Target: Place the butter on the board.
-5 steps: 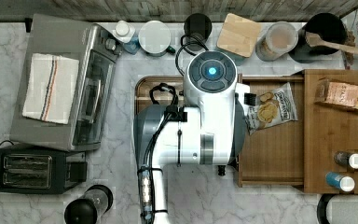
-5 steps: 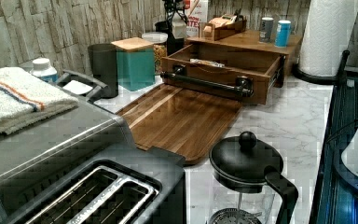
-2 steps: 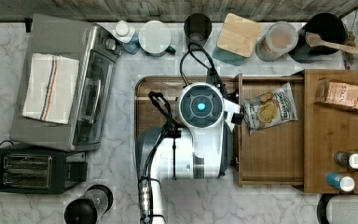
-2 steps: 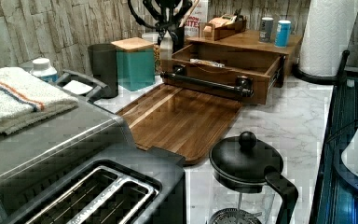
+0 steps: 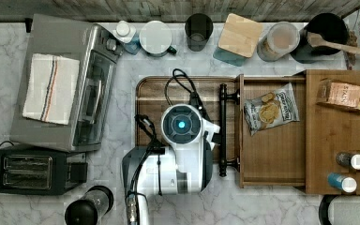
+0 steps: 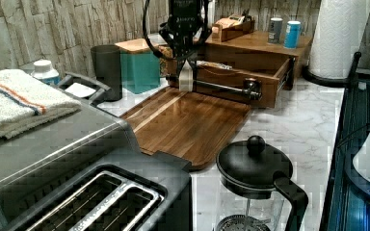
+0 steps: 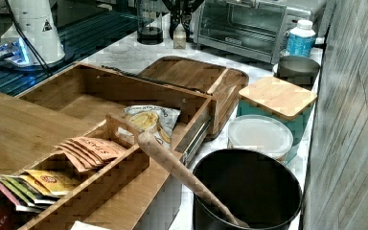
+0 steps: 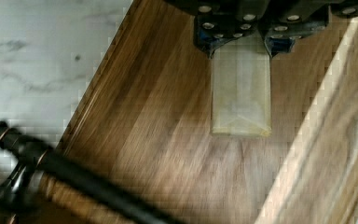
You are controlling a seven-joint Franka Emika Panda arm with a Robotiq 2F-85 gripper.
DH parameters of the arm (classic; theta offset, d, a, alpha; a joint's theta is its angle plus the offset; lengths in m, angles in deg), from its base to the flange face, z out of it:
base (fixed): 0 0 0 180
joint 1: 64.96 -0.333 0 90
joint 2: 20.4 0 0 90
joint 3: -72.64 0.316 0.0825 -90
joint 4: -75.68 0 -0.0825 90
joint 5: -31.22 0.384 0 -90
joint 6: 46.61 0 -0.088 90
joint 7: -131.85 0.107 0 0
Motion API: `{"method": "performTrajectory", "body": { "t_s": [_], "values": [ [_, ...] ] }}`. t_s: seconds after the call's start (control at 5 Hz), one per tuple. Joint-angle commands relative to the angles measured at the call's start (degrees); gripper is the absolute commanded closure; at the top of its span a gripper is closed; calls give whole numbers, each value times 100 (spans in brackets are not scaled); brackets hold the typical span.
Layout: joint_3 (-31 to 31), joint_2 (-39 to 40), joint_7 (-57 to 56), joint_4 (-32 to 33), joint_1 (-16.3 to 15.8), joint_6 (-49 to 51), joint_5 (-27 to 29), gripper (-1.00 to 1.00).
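I have the butter [image 8: 241,88] pinched between my end effector [image 8: 240,45] fingers, which clamp its upper end while the rest of the pale wrapped stick hangs straight down, upright, over the board [image 6: 188,122]. In the left view the stick [image 6: 186,76] is clear of the wood, above the board's far end and just in front of the drawer [image 6: 243,77] with its black bar handle [image 6: 224,87]. In the right view it dangles under my end effector [image 7: 179,19] near the oven [image 7: 249,24]. I judge the stick to be light but soft: the wrapper looks smooth and could slide, and a hard squeeze would dent the block, so a grip across its narrow faces near one end, as I have now, suits it, provided the pressure stays modest. Standing on its small end face it would probably topple, so the safer plan is to bring it low enough that the bottom end touches the wood before I let go, accepting that it may tip onto a long side. The handle sits close by in the wrist view, and I should keep off it. The desk [image 5: 122,117] around the board is marble.
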Motion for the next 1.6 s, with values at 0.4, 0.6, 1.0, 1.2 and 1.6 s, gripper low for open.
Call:
{"method": "performTrajectory", "body": {
  "t_s": [0.4, 0.6, 1.0, 1.2, 1.6],
  "values": [
    [677, -196, 1287, 618, -475, -1338, -92, 100],
    [824, 28, 1818, 753, -438, -1744, -538, 100],
    [674, 288, 1395, 888, -474, -1971, -108, 100],
    [652, 382, 1130, 988, -426, -2103, 33, 100],
    [369, 706, 1223, 718, -695, -1787, 88, 100]
  ]
}}
